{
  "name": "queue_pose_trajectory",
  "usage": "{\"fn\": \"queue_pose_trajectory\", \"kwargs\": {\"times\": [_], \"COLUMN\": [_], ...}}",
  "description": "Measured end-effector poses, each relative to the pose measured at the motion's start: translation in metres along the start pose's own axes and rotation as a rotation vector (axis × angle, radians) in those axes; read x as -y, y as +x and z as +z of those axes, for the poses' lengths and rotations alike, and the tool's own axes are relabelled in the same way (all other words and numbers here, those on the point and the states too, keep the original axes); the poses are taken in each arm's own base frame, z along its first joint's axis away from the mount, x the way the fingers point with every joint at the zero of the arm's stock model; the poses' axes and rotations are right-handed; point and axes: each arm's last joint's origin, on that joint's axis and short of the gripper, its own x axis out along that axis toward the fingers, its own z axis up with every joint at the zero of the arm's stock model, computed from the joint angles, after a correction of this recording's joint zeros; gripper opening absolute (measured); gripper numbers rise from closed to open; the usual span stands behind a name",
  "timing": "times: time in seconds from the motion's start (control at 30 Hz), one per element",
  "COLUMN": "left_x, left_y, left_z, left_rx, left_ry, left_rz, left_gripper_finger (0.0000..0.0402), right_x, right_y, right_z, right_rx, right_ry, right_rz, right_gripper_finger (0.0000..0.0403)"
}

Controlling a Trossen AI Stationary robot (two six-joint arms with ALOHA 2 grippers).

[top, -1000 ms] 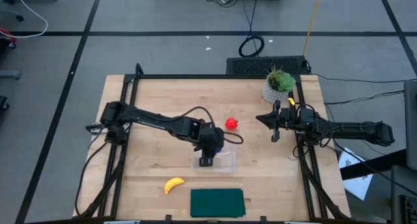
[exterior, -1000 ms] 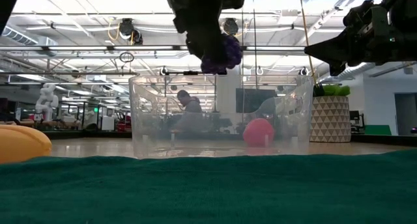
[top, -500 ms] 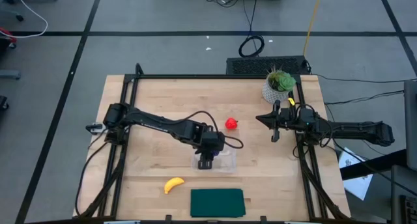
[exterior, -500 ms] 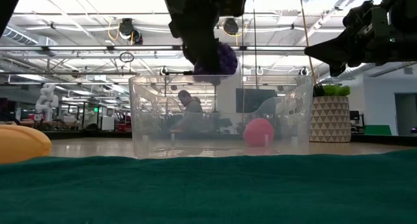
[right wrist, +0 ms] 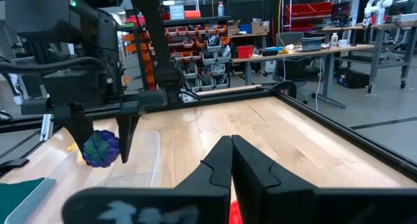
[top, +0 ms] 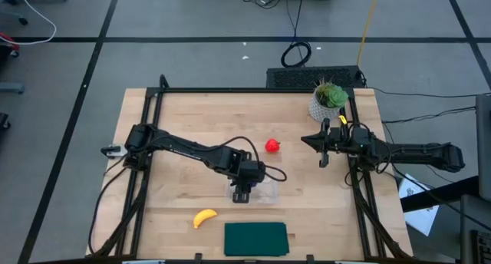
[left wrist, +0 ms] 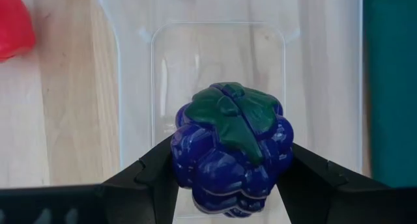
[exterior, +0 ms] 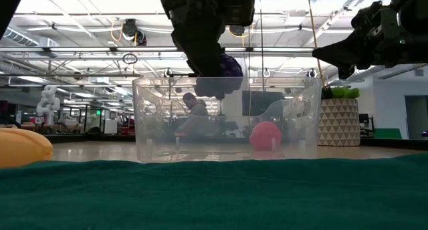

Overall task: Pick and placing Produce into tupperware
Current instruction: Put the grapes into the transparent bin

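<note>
Left fingers [left wrist: 228,185] clamp grape cluster [left wrist: 229,146], green top facing wrist, over tupperware [left wrist: 137,81]; right fingers [right wrist: 232,160] closed

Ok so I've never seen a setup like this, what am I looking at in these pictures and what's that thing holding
This is a robot with two dark arms at a wooden table. One camera looks straight down, one sits level with the tabletop, and one rides on each wrist. The left pincer is shut on a purple toy grape cluster, held just over a clear plastic container. The right pincer is shut on nothing, waiting near the table's right edge beside a potted plant. A red toy bell pepper lies on the wood, a yellow toy banana nearer the front, next to a dark green mat.
</note>
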Motion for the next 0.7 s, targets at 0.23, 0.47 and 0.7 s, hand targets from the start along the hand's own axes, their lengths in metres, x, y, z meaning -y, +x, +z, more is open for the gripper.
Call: {"fn": "queue_pose_trajectory", "kwargs": {"times": [0.23, 0.47, 0.7], "left_x": [0.002, 0.002, 0.002], "left_y": [0.015, 0.02, 0.024], "left_z": [-0.004, -0.004, -0.003], "left_rx": [-0.04, -0.045, -0.04], "left_ry": [0.033, 0.061, 0.094], "left_rz": [0.022, 0.022, 0.021], "left_gripper_finger": [0.0209, 0.0209, 0.0209], "right_x": [0.0, 0.0, 0.0], "right_y": [0.0, 0.0, 0.001], "right_z": [0.0, 0.0, 0.0], "right_rx": [-0.003, -0.004, -0.004], "right_ry": [0.0, 0.0, 0.0], "right_rz": [0.0, 0.0, 0.0], "right_gripper_finger": [0.0, 0.0, 0.0]}}
